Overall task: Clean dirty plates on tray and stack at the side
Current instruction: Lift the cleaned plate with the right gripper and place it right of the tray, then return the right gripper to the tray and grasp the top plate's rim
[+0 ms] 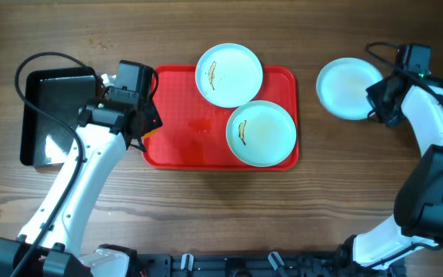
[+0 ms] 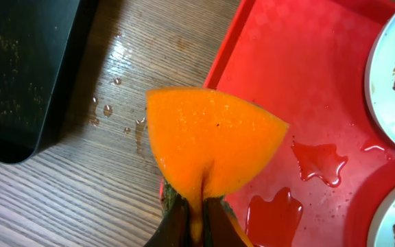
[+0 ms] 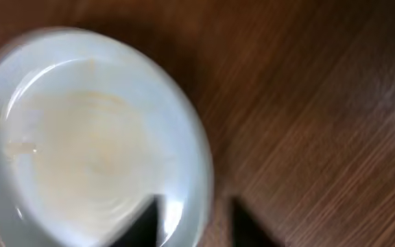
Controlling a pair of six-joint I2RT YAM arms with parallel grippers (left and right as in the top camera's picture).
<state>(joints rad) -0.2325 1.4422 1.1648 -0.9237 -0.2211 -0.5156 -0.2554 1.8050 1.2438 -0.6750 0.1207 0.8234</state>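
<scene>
Wooden counter (image 1: 206, 215): both smeared plates (image 1: 229, 75) on the tray (image 1: 175, 146) lie right of the left hand (image 2: 196, 216), which clamps a sponge (image 2: 211, 144); the farther right hand (image 3: 196, 213) stands parted astride a clean plate (image 1: 348, 88).

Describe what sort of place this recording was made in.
Probably a lab tabletop staged for dish cleanup: wooden table, red tray with sauce-smeared plates, orange sponge in the left hand.

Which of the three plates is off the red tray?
The plate on bare wood right of the tray. It shows no dark streak; the rear plate and near plate sit on the tray with dark streaks.
</scene>
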